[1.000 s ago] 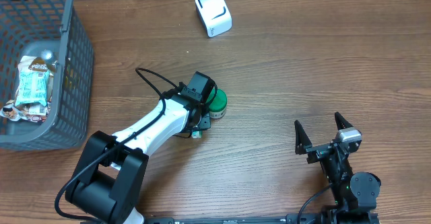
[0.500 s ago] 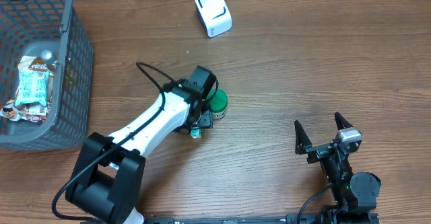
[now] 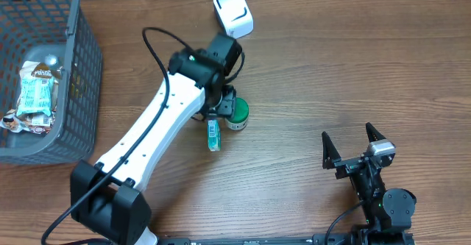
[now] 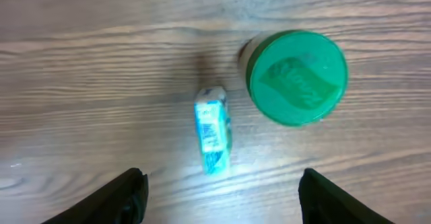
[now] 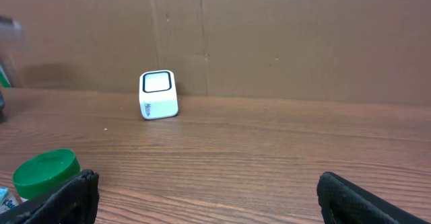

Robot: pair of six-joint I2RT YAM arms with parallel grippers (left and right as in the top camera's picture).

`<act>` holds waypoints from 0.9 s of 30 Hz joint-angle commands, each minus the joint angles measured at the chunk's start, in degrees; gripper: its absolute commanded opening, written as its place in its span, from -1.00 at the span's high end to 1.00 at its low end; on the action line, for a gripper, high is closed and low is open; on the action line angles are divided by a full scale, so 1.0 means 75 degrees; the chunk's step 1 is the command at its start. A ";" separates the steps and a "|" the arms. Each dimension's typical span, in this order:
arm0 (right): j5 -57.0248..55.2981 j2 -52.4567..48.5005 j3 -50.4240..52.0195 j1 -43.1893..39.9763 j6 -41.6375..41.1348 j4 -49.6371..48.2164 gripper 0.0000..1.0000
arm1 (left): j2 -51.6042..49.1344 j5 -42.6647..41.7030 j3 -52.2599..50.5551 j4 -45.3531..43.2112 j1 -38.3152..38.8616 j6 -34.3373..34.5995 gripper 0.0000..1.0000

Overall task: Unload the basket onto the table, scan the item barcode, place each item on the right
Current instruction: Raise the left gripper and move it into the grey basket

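Nearest, low on the right: right pincer, spread to the full, nothing between its fingers, well apart from everything else.

Farther in, mid-counter: small teal pack, standing on a long narrow side, just beside a green-lidded jar standing upright. Not touching. Unclear which of the two to scan.

High above both: left pincer, open wide and empty, clear of pack and jar alike.

Pack: looks light, thin-walled, stiff at the corners, probably crushable under a hard squeeze. Best taken across the two broad faces, gently.

Jar: looks heavier and rigid, with a smooth lid likely to slip. Best gripped around the lid's rim or the pale body just beneath, and kept upright until clear of the pack.

Farthest, near the back edge: white scanner with a dark-rimmed window.

Far left: grey basket, more packets inside.
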State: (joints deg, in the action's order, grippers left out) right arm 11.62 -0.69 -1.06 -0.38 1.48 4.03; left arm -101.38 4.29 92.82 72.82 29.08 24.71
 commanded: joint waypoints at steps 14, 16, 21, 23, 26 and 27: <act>0.0006 0.0070 0.0082 -0.0029 0.0015 -0.0038 -1.00 | -0.0006 0.1740 0.5123 0.1693 -0.0883 -0.0935 -0.37; 0.0006 0.0070 0.0082 -0.0029 0.0015 -0.0041 -1.00 | -0.0006 0.2046 0.5566 0.1478 -0.1037 -0.1142 -0.38; 0.0006 0.0070 0.0082 -0.0029 0.0015 -0.0038 -1.00 | -0.0006 0.3171 0.6204 0.0729 -0.1582 -0.1716 -0.38; 0.0006 0.0070 0.0082 -0.0029 0.0015 -0.0041 -1.00 | -0.0006 0.3564 0.6248 0.0420 -0.1909 -0.1912 -0.43; 0.0006 0.0070 0.0082 -0.0029 0.0015 -0.0041 -1.00 | -0.0023 0.3768 0.6245 0.0114 -0.2521 -0.2072 -0.49; 0.0006 0.0070 0.0082 -0.0029 0.0017 -0.0041 -1.00 | -0.0026 0.3716 0.6245 0.0076 -0.2769 -0.2069 -0.51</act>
State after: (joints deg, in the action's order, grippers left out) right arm 11.62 -0.69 -1.06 -0.38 1.48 4.03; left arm -101.38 27.81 138.65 74.13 12.64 12.03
